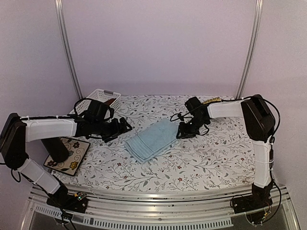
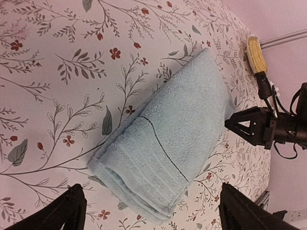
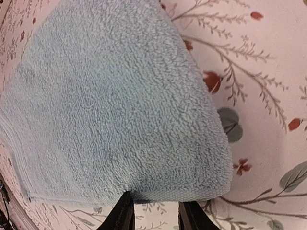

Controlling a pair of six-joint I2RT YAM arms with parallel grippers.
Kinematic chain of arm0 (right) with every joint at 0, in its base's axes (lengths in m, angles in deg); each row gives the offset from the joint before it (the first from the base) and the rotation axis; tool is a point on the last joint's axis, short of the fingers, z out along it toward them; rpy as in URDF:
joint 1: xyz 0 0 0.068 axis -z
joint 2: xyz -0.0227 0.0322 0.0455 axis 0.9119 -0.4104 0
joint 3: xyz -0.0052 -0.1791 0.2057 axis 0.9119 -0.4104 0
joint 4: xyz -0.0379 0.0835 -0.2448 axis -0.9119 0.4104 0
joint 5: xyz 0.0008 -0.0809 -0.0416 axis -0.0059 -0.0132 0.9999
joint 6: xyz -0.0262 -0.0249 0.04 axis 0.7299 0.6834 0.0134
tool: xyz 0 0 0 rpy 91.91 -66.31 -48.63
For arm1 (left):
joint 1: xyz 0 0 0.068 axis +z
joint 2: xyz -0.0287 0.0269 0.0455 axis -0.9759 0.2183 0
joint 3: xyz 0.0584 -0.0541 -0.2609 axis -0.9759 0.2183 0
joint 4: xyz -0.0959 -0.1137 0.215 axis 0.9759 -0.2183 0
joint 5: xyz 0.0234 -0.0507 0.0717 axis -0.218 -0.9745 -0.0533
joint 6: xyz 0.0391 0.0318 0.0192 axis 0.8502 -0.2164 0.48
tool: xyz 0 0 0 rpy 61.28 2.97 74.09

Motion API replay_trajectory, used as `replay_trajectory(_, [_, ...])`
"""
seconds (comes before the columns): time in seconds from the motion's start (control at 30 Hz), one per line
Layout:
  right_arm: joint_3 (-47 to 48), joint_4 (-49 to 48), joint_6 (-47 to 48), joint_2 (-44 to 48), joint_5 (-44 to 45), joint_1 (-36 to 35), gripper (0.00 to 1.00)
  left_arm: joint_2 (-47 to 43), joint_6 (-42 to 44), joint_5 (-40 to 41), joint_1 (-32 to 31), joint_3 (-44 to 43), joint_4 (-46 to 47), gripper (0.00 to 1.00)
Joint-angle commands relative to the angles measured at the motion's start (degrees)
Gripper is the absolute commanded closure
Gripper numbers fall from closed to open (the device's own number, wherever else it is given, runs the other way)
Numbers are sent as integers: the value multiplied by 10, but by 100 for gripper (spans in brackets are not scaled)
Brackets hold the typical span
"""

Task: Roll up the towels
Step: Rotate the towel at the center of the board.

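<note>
While both hands sit at opposite ends of it, the light blue towel (image 1: pixel 151 139) lies folded flat, mid-surface on the worktop (image 1: pixel 206 158). Its long axis runs on a diagonal, near-left to far-right as seen from above.

Left hand (image 1: pixel 125 127): released, jaws spread wide, nothing in them. It sits just beside the towel's near-left short end. From its wrist view that end lies straight ahead, between the two fingers.

Right hand (image 1: pixel 181 130): jaws parted only a little, nothing between them. Its fingertips (image 3: pixel 123 211) are right at the edge of the far-right end, touching or nearly so; we cannot tell which.

We judge the roll has to travel along that diagonal, so either end could start it. The right hand is the closer.
</note>
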Motion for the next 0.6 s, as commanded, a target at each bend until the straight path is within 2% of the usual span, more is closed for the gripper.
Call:
replay_trajectory(0.0, [100, 85, 38, -108, 70, 20, 66, -3, 15, 4, 7, 10, 4, 3])
replay_trajectory(0.13, [166, 112, 44, -141, 63, 20, 67, 36, 31, -11, 12, 0, 27, 3])
replay_trajectory(0.33, [76, 106, 44, 7, 73, 20, 67, 125, 47, -57, 31, -27, 76, 7])
replay_trajectory(0.43, [21, 103, 43, 93, 62, 20, 66, 159, 53, -68, 33, -43, 84, 17])
replay_trajectory(0.47, [1, 104, 45, 128, 61, 20, 66, 165, 51, -75, 33, -43, 89, 29])
replay_trajectory(0.57, [-33, 115, 46, 191, 66, 19, 66, 177, 46, -83, 33, -41, 99, 48])
